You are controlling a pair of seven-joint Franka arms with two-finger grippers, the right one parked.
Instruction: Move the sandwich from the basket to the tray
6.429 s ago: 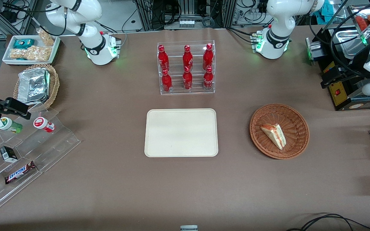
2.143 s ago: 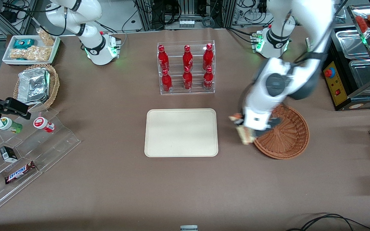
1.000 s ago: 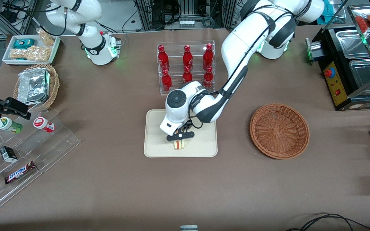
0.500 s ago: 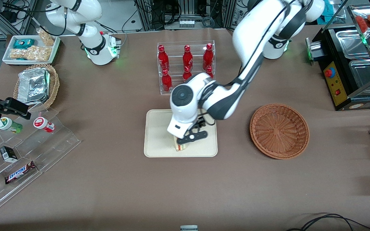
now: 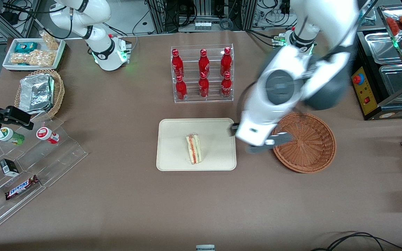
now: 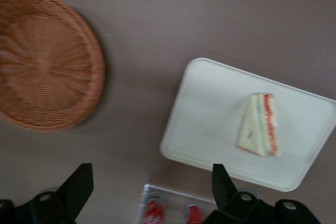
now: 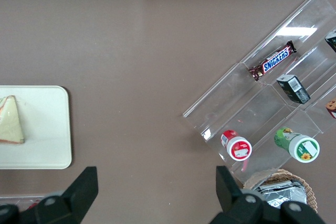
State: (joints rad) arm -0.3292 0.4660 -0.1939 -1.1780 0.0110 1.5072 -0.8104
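Brown bench (image 5: 117, 195): sandwich (image 5: 194, 149) on tray (image 5: 173, 139), well apart from claw (image 5: 262, 141), fingers spread, empty, above tray–basket (image 5: 312, 153) gap. Bar reads SNICKERS (image 5: 22, 187).

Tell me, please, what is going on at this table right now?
The left arm's end effector is open and holds nothing, hanging over the table between the cream-beige rectangular plastic tray and the round reddish-brown wicker basket. The small triangular white-bread sandwich lies on the tray, apart from the end effector. The basket has nothing in it. The placing looks done.
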